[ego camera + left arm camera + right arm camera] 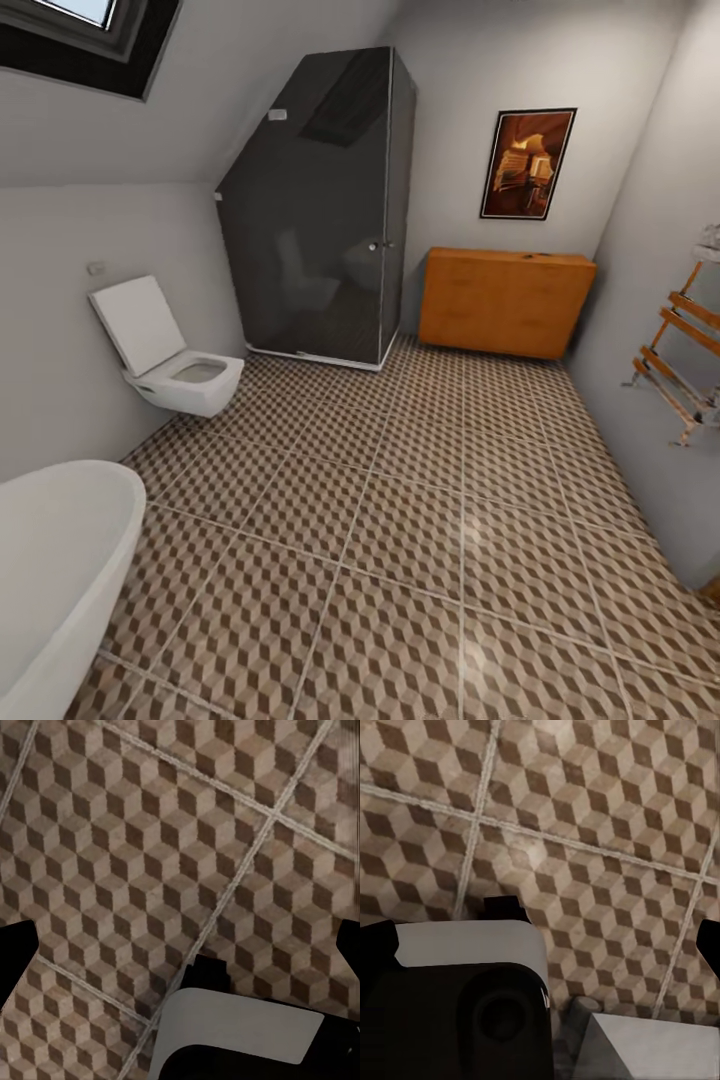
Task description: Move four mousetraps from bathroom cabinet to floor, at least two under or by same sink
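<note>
— Bathroom floor point(400, 520), cube-patterned, spreads ahead; where's the cabinet?
— Against the far wall, the orange cabinet point(505, 300), beside the dark shower stall point(320, 200).
— Your pincers?
— Both mine hang over tile, fingertips at the frame edges, spread wide.

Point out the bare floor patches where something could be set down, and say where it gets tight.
The brown-and-beige cube-patterned tile floor lies bare through the middle, between the white wall-hung toilet and the metal ladder rack, up to the orange-brown wooden cabinet. It narrows beside the white oval bathtub and the dark glass shower cubicle.
</note>
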Controlling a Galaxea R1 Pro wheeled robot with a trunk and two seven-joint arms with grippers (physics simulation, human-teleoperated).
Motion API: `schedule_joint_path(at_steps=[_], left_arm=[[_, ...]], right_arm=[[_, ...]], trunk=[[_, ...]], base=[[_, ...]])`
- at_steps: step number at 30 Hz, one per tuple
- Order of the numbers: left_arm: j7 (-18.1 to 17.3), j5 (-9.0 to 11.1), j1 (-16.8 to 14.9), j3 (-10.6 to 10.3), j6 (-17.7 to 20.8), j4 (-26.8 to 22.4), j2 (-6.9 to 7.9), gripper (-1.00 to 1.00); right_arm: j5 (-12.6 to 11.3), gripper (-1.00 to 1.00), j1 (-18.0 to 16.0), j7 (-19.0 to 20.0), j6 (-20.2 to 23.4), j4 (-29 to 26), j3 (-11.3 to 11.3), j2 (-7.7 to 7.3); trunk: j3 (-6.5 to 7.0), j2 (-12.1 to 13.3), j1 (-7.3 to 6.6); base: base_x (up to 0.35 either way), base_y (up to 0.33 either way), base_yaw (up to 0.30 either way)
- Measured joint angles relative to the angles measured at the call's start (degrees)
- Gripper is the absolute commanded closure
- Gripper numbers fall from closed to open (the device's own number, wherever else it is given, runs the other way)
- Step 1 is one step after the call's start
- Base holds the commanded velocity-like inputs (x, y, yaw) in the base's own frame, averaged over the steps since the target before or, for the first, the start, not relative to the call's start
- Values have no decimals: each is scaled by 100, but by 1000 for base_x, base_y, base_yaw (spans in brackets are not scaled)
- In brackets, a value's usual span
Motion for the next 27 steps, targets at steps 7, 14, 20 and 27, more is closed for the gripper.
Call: schedule_joint_path(at_steps=[7, 14, 20, 27], left_arm=[[0, -11, -1, -2, -3, 0, 0, -100], [0, -27, -1, -5, 1, -8, -6, -100], [0, -31, 1, -7, 5, -16, -8, -100], [0, -32, 1, -13, 6, -18, -13, -100]], right_arm=[[-1, -100, 0, 0, 0, 0, 0, 0], [0, -100, 0, 0, 0, 0, 0, 0], [0, -100, 0, 0, 0, 0, 0, 0], [-1, -100, 0, 0, 0, 0, 0, 0]], trunk=[[0, 0, 0], [0, 0, 0], [0, 0, 0], [0, 0, 0]], base=[[0, 0, -280], [0, 0, -280], [0, 0, -280], [0, 0, -280]])
